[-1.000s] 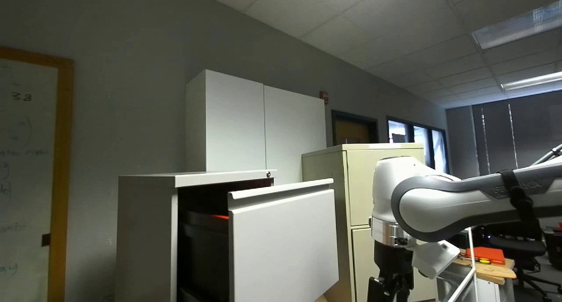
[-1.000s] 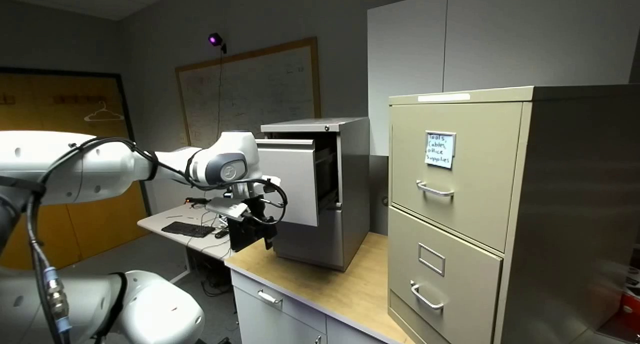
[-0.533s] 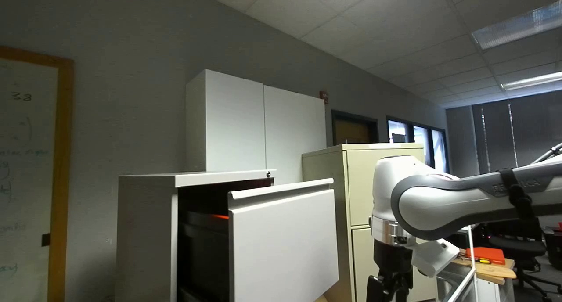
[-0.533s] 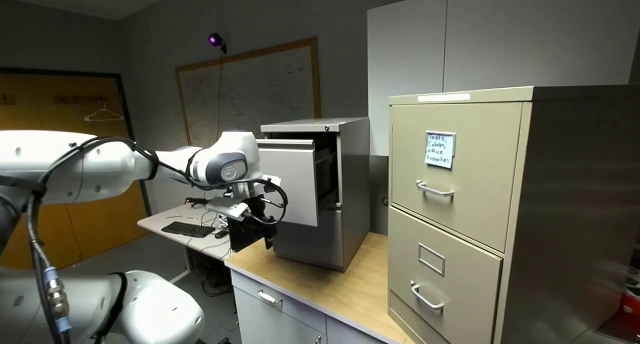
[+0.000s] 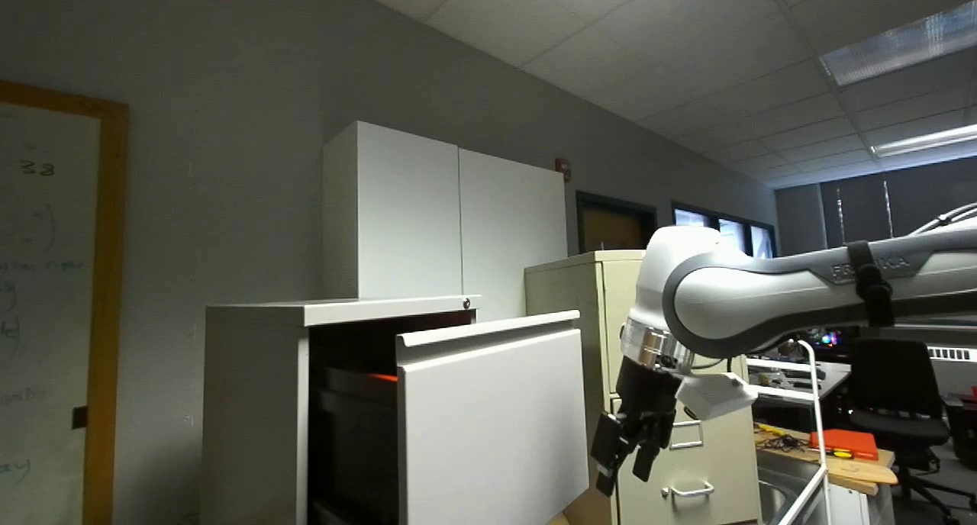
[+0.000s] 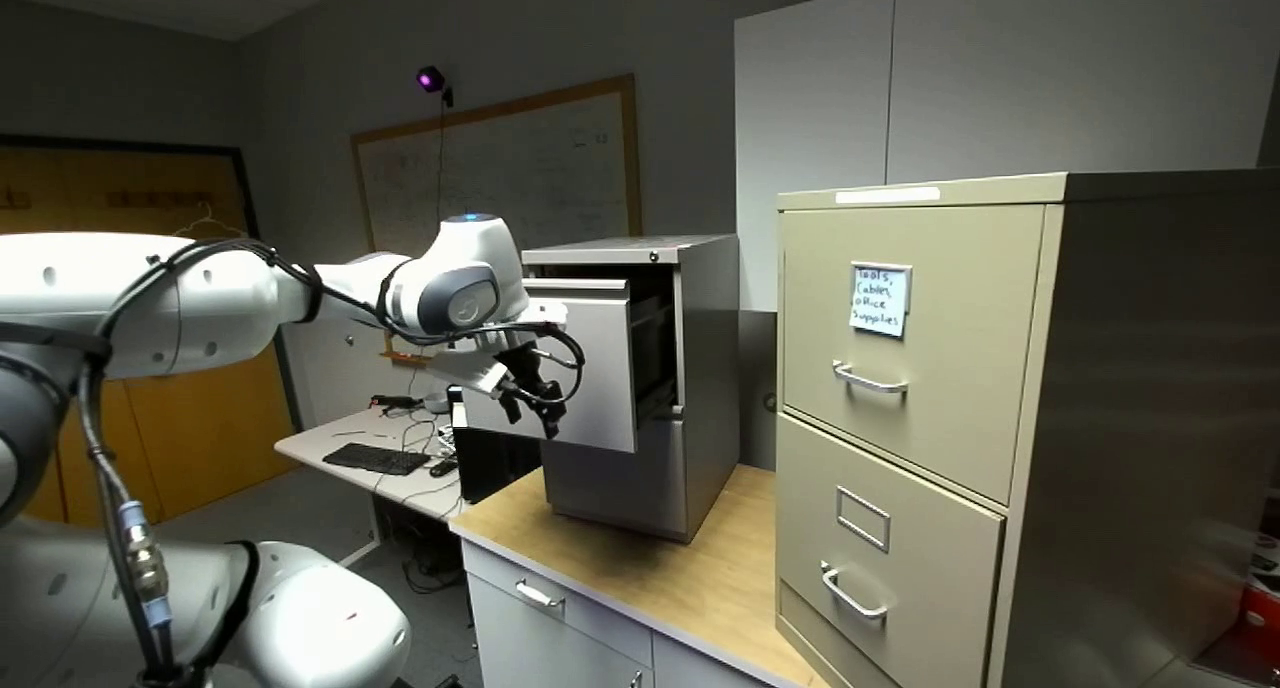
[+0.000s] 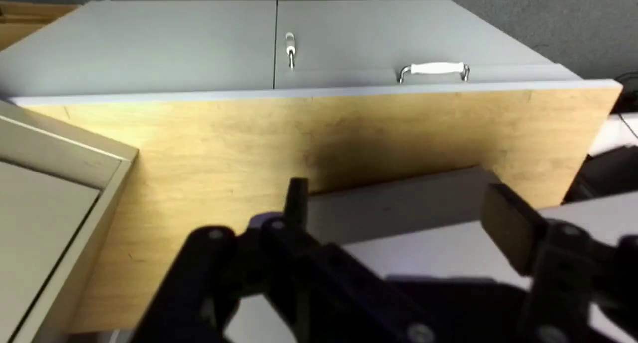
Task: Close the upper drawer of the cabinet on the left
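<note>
The upper drawer (image 5: 488, 426) stands pulled out of the white-grey cabinet (image 5: 252, 410); its dark interior shows behind the flat front. The drawer front (image 6: 605, 368) and cabinet (image 6: 708, 388) also show in an exterior view. My gripper (image 5: 622, 475) is in front of the drawer front, tilted with its fingertips down and towards the drawer side. It also shows in an exterior view (image 6: 531, 418), overlapping the lower part of the drawer front. In the wrist view my gripper (image 7: 403, 216) is open, with nothing between the fingers; the white drawer front (image 7: 423, 248) lies beyond. Contact cannot be told.
A beige filing cabinet (image 6: 900, 448) stands beside the cabinet on the wooden counter (image 6: 640, 538); it shows at the left of the wrist view (image 7: 45, 223). A white two-door cupboard (image 5: 408, 220) is behind. A desk (image 6: 330, 433) with a keyboard stands beyond the counter.
The arm has risen and the gripper has moved up and tilted, its fingertips swinging towards the drawer side. It was still between the two earlier moments. The drawer has not moved.
</note>
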